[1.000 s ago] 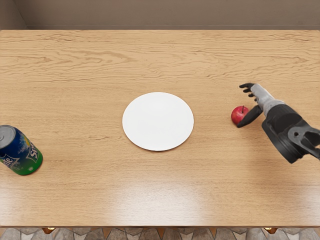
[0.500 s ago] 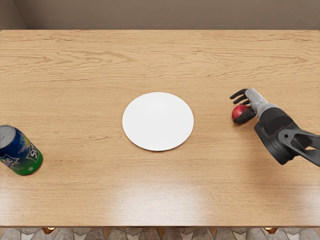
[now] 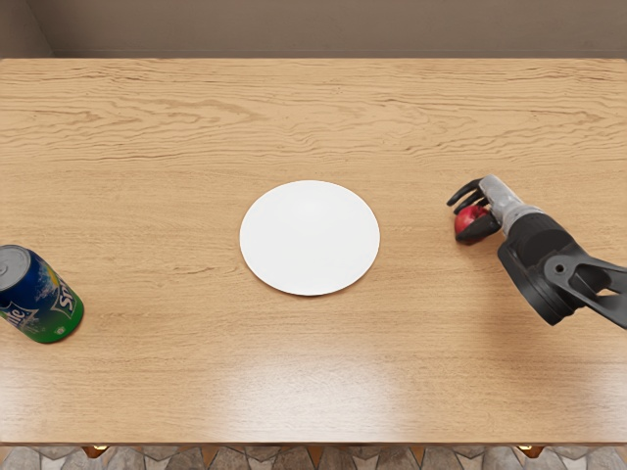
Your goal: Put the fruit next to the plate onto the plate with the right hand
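A white round plate (image 3: 310,237) lies in the middle of the wooden table. To its right a small red apple (image 3: 467,219) sits at table level, mostly wrapped by my right hand (image 3: 470,210), whose arm comes in from the right edge. The dark fingers (image 3: 462,193) curl over the apple's top and the thumb presses under its front. A good part of the red shows between them. I cannot tell whether the apple touches the table. The left arm is out of view.
A green and blue soda can (image 3: 34,295) stands upright near the left edge of the table. Bare wood separates the apple from the plate. The table's front edge runs along the bottom of the view.
The right hand moved left over the apple and its fingers closed around it. Over the last half second the grip tightened slightly; the apple stays in the same spot.
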`<action>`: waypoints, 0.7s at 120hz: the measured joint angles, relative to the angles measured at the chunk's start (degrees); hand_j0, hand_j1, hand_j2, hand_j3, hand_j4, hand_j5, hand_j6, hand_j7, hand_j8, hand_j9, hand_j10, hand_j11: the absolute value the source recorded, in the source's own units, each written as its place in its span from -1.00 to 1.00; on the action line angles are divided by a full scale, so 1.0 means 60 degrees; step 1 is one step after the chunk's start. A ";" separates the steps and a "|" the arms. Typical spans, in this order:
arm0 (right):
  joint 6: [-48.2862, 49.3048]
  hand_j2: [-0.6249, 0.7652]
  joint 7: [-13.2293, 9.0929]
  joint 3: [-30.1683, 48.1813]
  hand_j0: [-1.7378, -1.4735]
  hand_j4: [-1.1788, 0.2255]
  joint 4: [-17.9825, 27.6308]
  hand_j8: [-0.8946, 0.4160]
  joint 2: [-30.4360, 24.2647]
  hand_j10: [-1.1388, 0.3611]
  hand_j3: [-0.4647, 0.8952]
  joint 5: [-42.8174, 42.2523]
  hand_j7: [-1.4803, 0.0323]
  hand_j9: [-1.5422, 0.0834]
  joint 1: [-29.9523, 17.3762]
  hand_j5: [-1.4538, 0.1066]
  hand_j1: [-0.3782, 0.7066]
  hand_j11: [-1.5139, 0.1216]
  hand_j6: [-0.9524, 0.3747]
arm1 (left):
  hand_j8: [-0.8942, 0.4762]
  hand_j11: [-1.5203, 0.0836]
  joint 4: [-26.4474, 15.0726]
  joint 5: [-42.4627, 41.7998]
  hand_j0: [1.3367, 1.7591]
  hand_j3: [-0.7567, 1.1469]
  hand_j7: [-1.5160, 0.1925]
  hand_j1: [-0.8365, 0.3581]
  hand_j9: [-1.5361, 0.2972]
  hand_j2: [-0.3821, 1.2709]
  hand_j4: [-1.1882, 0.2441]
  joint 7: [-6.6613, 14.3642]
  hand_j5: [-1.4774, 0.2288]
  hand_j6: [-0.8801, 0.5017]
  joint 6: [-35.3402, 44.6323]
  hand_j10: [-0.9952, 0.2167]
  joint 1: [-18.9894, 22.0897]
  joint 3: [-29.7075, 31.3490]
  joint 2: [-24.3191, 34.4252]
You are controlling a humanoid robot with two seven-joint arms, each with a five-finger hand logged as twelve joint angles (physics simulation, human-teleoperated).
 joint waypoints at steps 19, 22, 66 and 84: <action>0.0001 0.20 0.0006 0.0338 -0.35 -0.26 0.0030 -0.15 0.0018 -0.02 -0.32 0.0094 -0.19 -0.20 0.0036 -0.27 0.20 -0.26 -0.54 | 0.30 0.90 0.0001 -0.0002 0.52 -0.21 0.77 0.98 0.68 -0.54 0.66 0.0000 0.73 0.27 0.0001 0.64 0.0000 0.0002 0.0000; 0.0007 0.19 0.0006 0.0432 -0.35 -0.26 0.0037 -0.15 0.0036 -0.02 -0.32 0.0103 -0.20 -0.20 0.0049 -0.28 0.20 -0.26 -0.54 | 0.30 0.90 0.0001 -0.0002 0.52 -0.21 0.77 0.98 0.68 -0.54 0.66 0.0000 0.73 0.27 0.0001 0.64 0.0000 0.0002 0.0000; 0.0064 0.33 -0.0002 0.1039 -0.38 -0.27 0.0081 -0.20 0.1761 -0.02 -0.32 0.0137 -0.22 -0.23 0.0903 -0.33 0.20 -0.25 -0.64 | 0.30 0.90 0.0000 -0.0002 0.52 -0.20 0.77 0.98 0.68 -0.54 0.66 0.0002 0.73 0.27 0.0001 0.64 0.0000 0.0004 0.0000; 0.0062 0.40 -0.0004 0.1014 -0.38 -0.28 0.0077 -0.21 0.2574 -0.03 -0.32 0.0138 -0.23 -0.22 0.1082 -0.32 0.22 -0.24 -0.65 | 0.30 0.90 0.0001 -0.0002 0.52 -0.20 0.77 0.98 0.68 -0.54 0.66 0.0001 0.73 0.27 0.0000 0.64 0.0000 0.0004 0.0000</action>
